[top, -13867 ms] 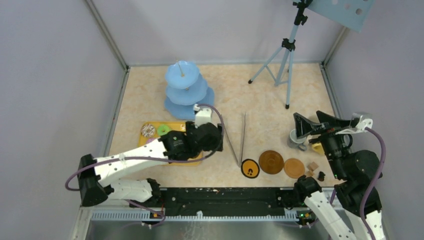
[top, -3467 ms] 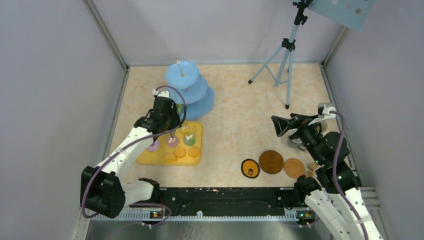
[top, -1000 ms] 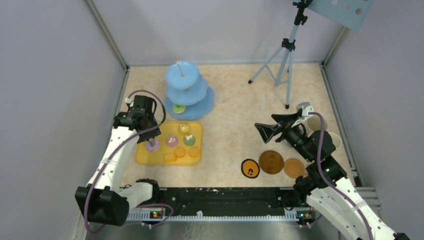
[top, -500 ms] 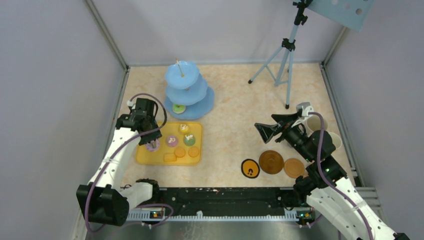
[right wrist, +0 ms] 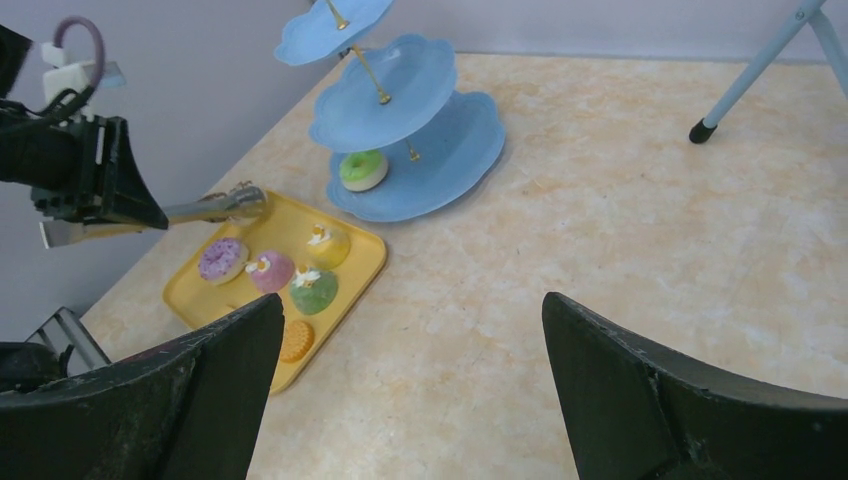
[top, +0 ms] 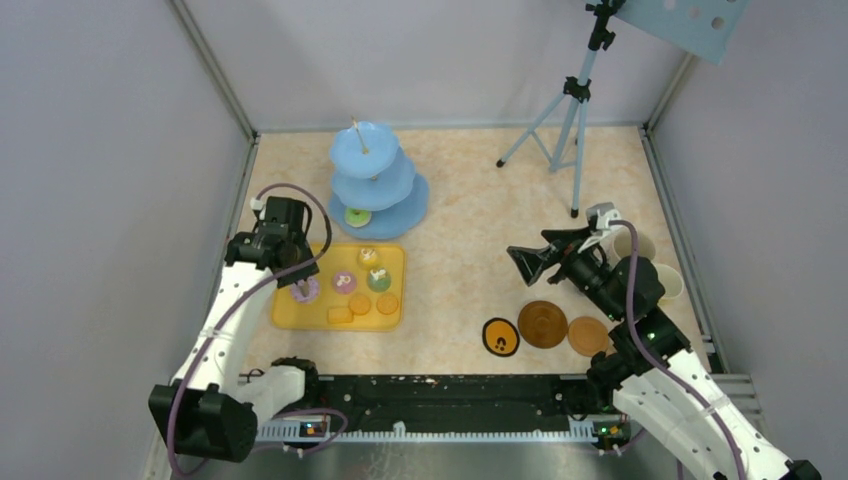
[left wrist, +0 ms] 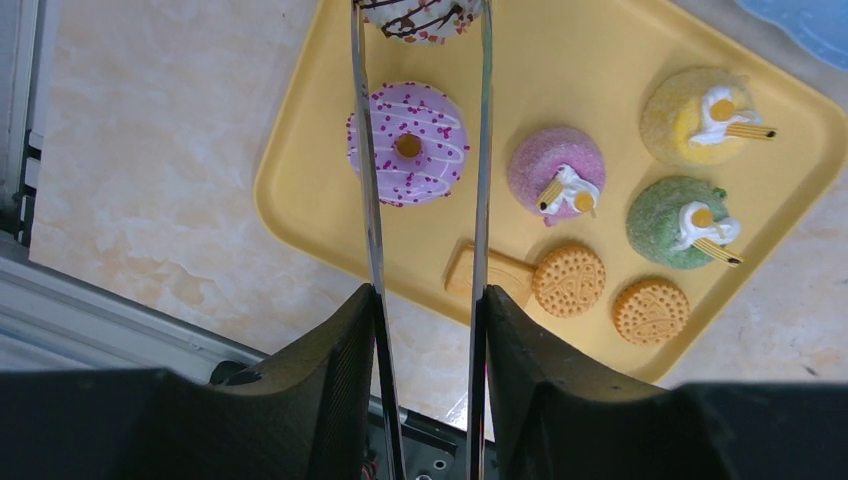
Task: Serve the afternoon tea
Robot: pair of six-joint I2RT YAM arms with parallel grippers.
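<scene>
My left gripper (left wrist: 427,300) is shut on the long metal tongs (left wrist: 481,150) over the left end of the yellow tray (left wrist: 560,60). The tong arms flank a white chocolate-drizzled donut (left wrist: 420,12) at the frame's top edge; a purple donut (left wrist: 407,143) lies below them. Pink (left wrist: 556,170), yellow (left wrist: 690,105) and green (left wrist: 680,220) pastries and biscuits (left wrist: 568,281) lie on the tray. The light-blue stand (top: 375,185) carries a green donut (top: 356,216) on its bottom tier. My right gripper (top: 535,262) hangs open and empty above the table, near the brown coasters (top: 543,324) and the mugs (top: 634,245).
A tripod (top: 570,120) stands at the back right. A black-and-yellow round coaster (top: 500,336) lies left of the brown ones. Grey walls close in the table on three sides; the left wall is close to the tray.
The left gripper has closed on the tongs and moved across to the tray's left end. The right arm has moved down and sideways.
</scene>
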